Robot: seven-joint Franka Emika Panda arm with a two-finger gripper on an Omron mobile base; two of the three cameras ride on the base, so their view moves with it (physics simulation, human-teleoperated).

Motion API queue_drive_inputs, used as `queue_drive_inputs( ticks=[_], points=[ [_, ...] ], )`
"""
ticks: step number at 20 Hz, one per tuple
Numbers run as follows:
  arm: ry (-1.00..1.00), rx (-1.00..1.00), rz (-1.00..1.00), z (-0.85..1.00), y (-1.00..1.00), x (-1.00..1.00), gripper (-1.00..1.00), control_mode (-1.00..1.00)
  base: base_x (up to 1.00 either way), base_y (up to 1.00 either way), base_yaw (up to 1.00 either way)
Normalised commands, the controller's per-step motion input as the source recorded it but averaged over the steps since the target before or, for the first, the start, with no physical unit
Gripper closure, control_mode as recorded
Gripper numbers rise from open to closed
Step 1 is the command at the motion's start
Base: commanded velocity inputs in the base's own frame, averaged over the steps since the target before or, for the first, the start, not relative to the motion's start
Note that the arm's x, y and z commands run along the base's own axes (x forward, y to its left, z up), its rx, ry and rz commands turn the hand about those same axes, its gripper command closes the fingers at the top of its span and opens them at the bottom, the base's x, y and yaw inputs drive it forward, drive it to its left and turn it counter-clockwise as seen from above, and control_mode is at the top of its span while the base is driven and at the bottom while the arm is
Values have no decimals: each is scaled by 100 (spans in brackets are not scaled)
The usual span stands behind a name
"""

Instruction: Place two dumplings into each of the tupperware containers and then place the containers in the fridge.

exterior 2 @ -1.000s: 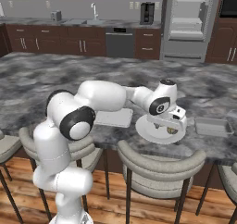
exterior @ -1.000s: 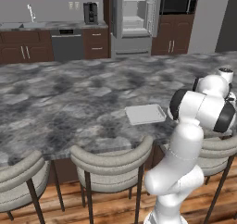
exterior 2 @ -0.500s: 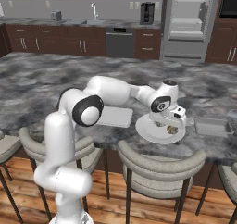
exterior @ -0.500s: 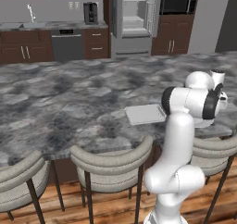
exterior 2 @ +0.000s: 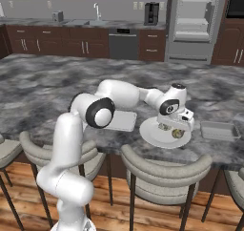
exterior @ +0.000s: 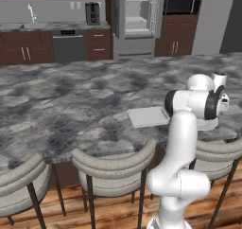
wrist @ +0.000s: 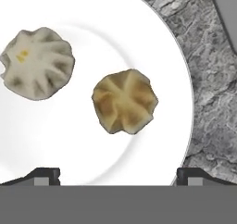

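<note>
Gripper: the gripper (wrist: 118, 174) hangs low over the white plate (wrist: 55, 153), its two dark finger tips (wrist: 42, 174) standing wide apart at the bottom of the hand view, nothing between them. In the right base view the gripper (exterior 2: 172, 128) sits just above the plate (exterior 2: 152, 132).
Dumplings: in the hand view a browner dumpling (wrist: 124, 102) lies near the middle of the frame, between the lines of the two tips; a paler dumpling (wrist: 38, 63) lies at 10 o'clock from it, apart from it. Both rest on the plate. In the right base view two dumplings show on the plate just below the gripper.
Containers: one container (exterior 2: 219, 130) sits on the counter at 3 o'clock from the plate, near it but apart. A second container (exterior 2: 120, 120) lies at 9 o'clock from the plate, partly behind the arm; in the left base view this container (exterior: 147, 116) lies just left of the arm.
Counter: dark grey marbled stone (exterior 2: 43, 89), with stools along its near edge.
Fridge: the fridge (exterior 2: 194, 22) stands at the back wall with its door open, pale shelves showing; in the left base view the fridge (exterior: 136, 20) is at 12 o'clock.
</note>
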Motion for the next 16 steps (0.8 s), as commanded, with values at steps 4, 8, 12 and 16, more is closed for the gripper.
queue_drive_inputs(
  ticks=[4,8,12,16],
  points=[
    [0,0,0,-25,-22,27,-100,-100,0,0,0],
    [1,0,0,-26,-7,31,-100,-100,0,0,0],
    [1,0,0,-38,-7,36,-100,-100,0,0,0],
    [5,0,0,-19,-9,16,-100,-100,0,0,0]
  ],
)
